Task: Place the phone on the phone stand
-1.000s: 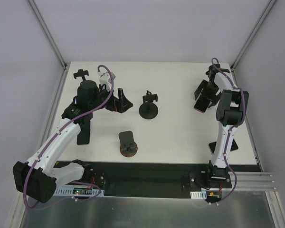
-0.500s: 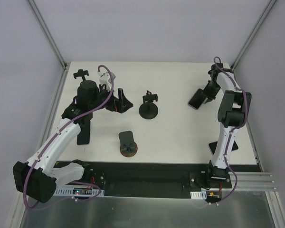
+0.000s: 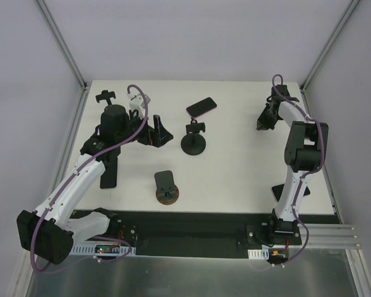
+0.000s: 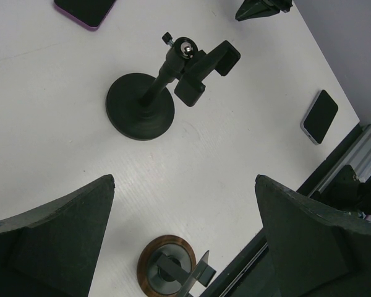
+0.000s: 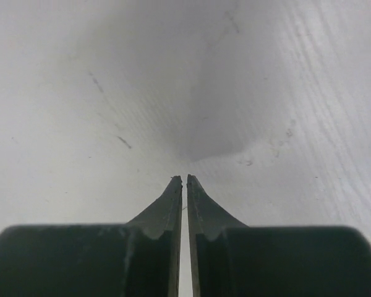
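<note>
A dark phone [image 3: 201,107] with a purple edge lies on the white table just behind the black clamp-head phone stand [image 3: 193,139]. The left wrist view shows the phone [image 4: 85,10] at its top edge and the stand [image 4: 154,105] below it. My right gripper [image 3: 260,125] is at the back right, well apart from the phone. Its jaws [image 5: 185,178] are shut with nothing between them, tips close over bare table. My left gripper [image 3: 151,133] hovers left of the stand, jaws [image 4: 184,179] wide open and empty.
A second stand with a round brown base [image 3: 167,189] sits near the front centre. A small clamp stand [image 3: 104,97] is at the back left. Another phone [image 4: 319,116] lies by the right arm's base, and a flat dark slab [image 3: 108,170] lies under the left arm.
The right gripper's jaws closed and the phone left them. It went left across the table and now lies behind the clamp stand. The left arm has not moved.
</note>
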`<action>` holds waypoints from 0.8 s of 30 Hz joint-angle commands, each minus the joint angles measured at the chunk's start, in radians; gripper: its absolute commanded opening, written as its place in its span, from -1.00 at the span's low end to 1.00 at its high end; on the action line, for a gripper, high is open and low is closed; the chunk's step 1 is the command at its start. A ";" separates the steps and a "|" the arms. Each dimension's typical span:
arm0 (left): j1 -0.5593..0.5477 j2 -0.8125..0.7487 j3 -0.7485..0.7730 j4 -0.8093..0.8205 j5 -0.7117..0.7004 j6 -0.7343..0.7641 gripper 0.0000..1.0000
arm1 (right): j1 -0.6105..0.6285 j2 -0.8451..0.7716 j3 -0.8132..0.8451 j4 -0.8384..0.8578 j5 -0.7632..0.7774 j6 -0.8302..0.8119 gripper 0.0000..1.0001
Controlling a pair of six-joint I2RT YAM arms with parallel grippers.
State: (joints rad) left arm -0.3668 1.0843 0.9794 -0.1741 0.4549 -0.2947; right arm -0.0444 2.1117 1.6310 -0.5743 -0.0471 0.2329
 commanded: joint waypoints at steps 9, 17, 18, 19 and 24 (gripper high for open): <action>0.058 0.093 0.056 0.018 -0.039 -0.050 0.98 | 0.123 -0.104 -0.017 0.178 -0.086 0.042 -0.54; 0.154 0.507 0.323 0.067 0.030 -0.305 0.71 | 0.133 -0.076 -0.045 0.316 -0.206 0.094 -0.28; 0.152 0.558 0.355 0.096 0.043 -0.334 0.64 | 0.135 -0.068 -0.043 0.329 -0.217 0.112 -0.25; 0.152 0.610 0.440 0.097 0.050 -0.343 0.44 | 0.136 -0.062 -0.042 0.341 -0.241 0.124 -0.23; 0.152 0.945 0.659 0.171 0.030 -0.452 -0.41 | 0.140 -0.035 -0.049 0.402 -0.286 0.169 -0.09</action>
State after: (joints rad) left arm -0.2104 1.8709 1.5078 -0.1051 0.4713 -0.6136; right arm 0.0906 2.0636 1.5871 -0.2604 -0.2630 0.3439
